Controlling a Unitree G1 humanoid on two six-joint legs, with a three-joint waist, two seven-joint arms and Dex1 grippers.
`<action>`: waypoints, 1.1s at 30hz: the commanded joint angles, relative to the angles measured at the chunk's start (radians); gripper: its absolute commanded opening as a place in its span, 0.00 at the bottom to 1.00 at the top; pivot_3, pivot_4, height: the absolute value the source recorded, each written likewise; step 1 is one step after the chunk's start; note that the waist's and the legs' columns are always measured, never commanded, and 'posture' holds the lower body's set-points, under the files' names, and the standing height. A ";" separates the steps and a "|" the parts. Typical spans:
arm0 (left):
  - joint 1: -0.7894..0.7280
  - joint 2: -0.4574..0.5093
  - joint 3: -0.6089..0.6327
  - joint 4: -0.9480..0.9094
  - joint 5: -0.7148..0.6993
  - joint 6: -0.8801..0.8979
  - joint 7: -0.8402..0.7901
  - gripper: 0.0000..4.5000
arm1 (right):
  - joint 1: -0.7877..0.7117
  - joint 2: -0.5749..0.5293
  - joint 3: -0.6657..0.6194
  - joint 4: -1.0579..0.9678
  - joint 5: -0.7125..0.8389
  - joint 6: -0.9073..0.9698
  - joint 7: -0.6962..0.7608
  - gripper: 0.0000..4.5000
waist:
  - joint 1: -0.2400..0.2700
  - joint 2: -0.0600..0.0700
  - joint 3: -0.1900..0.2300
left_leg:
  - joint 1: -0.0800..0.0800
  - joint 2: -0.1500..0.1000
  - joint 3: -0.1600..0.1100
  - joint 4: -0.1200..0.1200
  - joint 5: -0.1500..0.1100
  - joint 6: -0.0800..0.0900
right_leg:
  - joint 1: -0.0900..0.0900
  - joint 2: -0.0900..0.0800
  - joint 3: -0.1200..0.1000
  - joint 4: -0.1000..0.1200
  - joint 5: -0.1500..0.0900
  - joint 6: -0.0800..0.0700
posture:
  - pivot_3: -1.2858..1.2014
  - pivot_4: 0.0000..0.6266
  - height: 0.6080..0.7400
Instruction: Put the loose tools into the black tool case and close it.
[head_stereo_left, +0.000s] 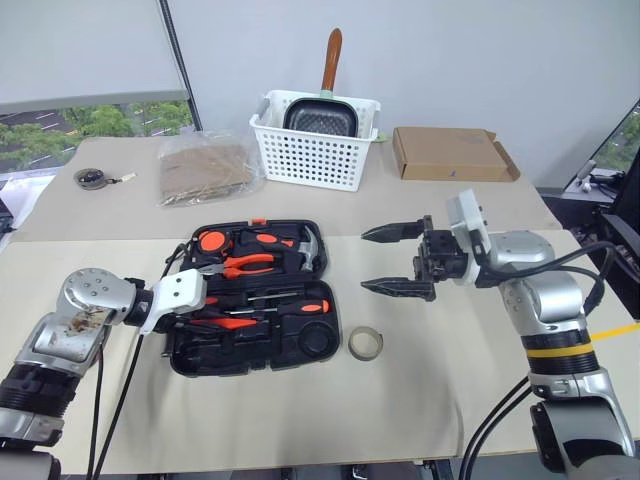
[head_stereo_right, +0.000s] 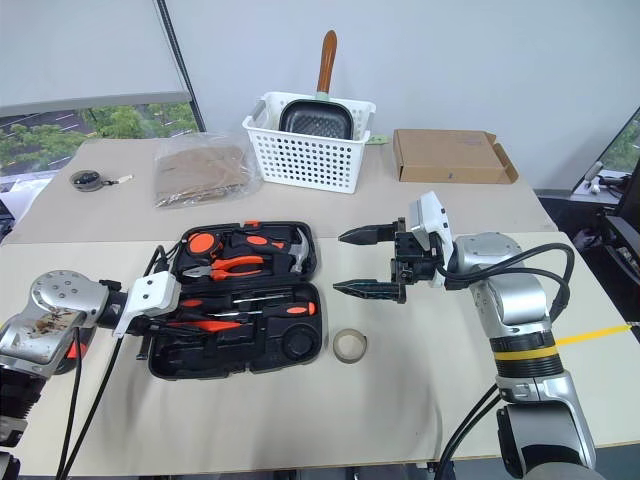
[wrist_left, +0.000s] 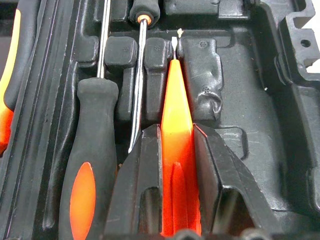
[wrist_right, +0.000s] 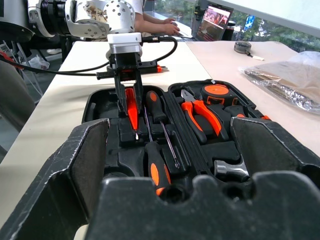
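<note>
Two claws, left claw (wrist_left: 176, 210) pinching slim orange tool (wrist_left: 176, 115) over black tool case (head_stereo_left: 310, 345), right claw (head_stereo_left: 392, 260) spread.

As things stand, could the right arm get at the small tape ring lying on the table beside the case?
Probably yes. The tape ring lies alone on the table just right of the black tool case, with nothing over it. The right gripper hovers open above and behind it, so a short descent looks unobstructed.
</note>
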 joint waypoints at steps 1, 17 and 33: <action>-0.004 0.004 0.011 -0.013 0.007 0.009 0.021 0.10 | -0.008 -0.002 -0.017 -0.026 0.019 -0.016 0.000 1.00 | 0.000 0.000 0.000 | 0.000 0.000 0.000 0.000 0.000 0.000 | 0.000 0.000 0.000 0.000 0.000 0.000 | 0.52 0.24 0.70; 0.065 0.032 0.304 -0.201 -0.282 0.257 0.080 0.79 | 0.009 0.003 -0.016 -0.014 0.014 -0.033 0.011 1.00 | 0.000 0.000 0.000 | -0.001 0.000 -0.001 0.001 0.000 0.000 | 0.000 0.000 0.000 -0.001 0.000 0.000 | 0.52 0.24 0.70; 0.242 -0.169 0.227 -0.272 -0.164 0.253 0.398 0.02 | -0.010 0.020 -0.002 0.008 0.009 -0.048 0.016 1.00 | 0.005 0.000 0.000 | 0.000 0.000 -0.003 0.001 0.001 -0.001 | 0.002 0.000 -0.001 0.000 0.001 -0.002 | 0.52 0.24 0.70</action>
